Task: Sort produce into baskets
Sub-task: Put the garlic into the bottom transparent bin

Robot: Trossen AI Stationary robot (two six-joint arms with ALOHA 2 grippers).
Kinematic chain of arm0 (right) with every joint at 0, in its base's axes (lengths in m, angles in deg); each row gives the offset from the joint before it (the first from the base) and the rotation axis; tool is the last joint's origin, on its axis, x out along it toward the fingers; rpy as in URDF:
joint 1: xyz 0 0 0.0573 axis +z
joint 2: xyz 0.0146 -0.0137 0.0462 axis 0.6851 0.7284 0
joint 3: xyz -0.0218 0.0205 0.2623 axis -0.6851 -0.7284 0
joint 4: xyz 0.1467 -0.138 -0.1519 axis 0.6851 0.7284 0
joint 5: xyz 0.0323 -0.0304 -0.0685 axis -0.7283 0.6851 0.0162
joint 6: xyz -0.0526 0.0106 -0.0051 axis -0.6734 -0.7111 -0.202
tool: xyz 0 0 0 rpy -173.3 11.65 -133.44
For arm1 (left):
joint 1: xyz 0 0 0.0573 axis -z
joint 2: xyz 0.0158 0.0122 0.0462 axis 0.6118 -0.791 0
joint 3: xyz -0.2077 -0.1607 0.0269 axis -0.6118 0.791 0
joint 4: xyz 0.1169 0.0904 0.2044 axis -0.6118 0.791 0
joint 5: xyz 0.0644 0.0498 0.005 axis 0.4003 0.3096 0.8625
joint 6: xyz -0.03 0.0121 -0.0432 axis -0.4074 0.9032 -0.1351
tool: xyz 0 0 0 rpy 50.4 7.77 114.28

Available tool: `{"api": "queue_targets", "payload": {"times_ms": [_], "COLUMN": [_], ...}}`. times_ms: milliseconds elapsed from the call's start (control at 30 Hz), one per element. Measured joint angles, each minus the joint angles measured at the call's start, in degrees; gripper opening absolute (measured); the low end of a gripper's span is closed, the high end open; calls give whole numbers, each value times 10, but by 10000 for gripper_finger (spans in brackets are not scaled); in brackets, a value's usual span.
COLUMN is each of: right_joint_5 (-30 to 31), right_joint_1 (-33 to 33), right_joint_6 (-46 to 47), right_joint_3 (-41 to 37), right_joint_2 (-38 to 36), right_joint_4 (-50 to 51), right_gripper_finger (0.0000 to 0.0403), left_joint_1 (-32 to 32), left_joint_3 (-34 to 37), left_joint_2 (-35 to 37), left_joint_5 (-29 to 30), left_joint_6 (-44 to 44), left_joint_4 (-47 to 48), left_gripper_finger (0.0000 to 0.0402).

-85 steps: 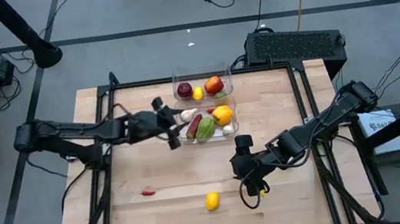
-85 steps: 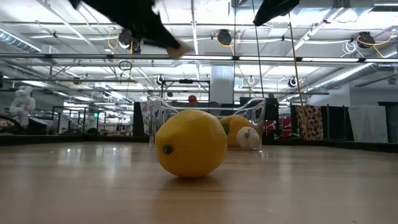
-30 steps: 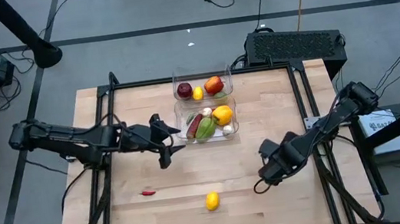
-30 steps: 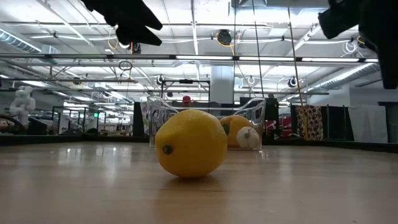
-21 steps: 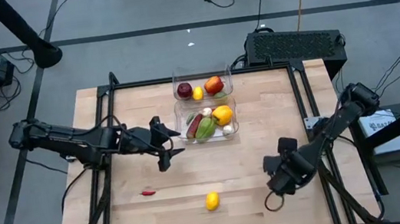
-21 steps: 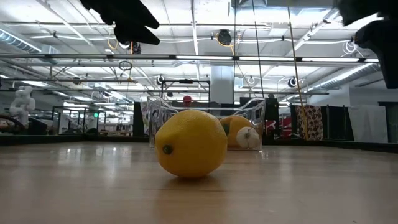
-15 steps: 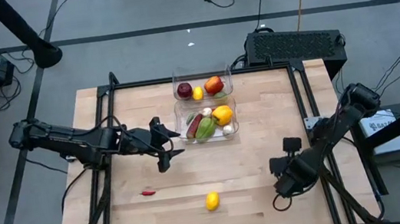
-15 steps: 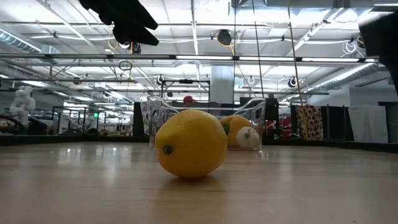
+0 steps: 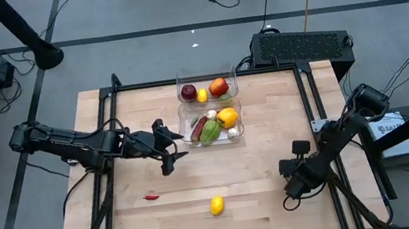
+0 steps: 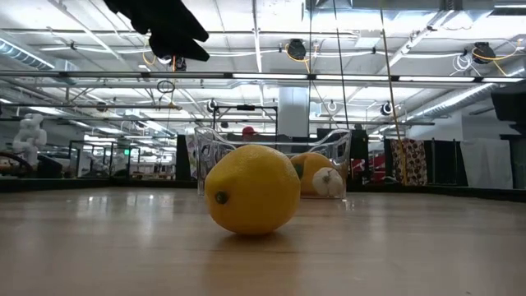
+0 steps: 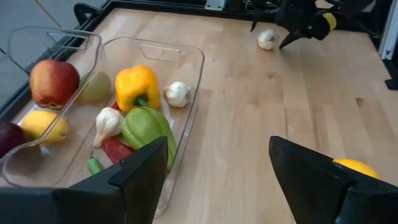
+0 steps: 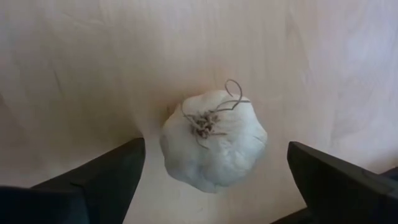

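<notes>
Still loose on the worktop: garlic [image 12: 213,139] straight under the wide-open right claw [image 9: 292,195], between its fingers, not gripped; lemon [image 9: 216,205] off to its side; chilli [image 9: 150,197] beyond. Left claw [image 9: 173,145] part open, empty, beside the near basket [image 9: 183,123]. Most produce already binned; far basket [image 9: 232,74] held apples.

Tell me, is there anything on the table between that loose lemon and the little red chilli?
Nothing: in the high view only bare wood lies between the lemon and the chilli.
</notes>
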Motion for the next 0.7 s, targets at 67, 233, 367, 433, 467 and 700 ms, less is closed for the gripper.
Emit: {"api": "queue_targets", "payload": {"times_ms": [67,233,367,433,467,700], "right_joint_5": [1,1,-1,-3,-3,-6], "right_joint_1": [0,0,0,0,0,0], "right_joint_6": [0,11,18,18,18,18], "right_joint_3": [-4,-16,-17,-17,-17,-12], "right_joint_2": [0,-2,-2,-2,-2,0], "right_joint_4": [-3,-22,-30,-35,-38,-48], "right_gripper_finger": [378,346,302,282,274,229], "left_joint_1": [0,0,0,0,0,0], "left_joint_3": [0,0,0,0,0,0], "left_joint_2": [0,0,0,0,0,0], "left_joint_5": [5,8,8,8,8,8], "left_joint_6": [0,0,1,1,1,0], "left_joint_4": [1,1,1,1,1,1], "left_gripper_finger": [286,286,286,286,286,286]}}
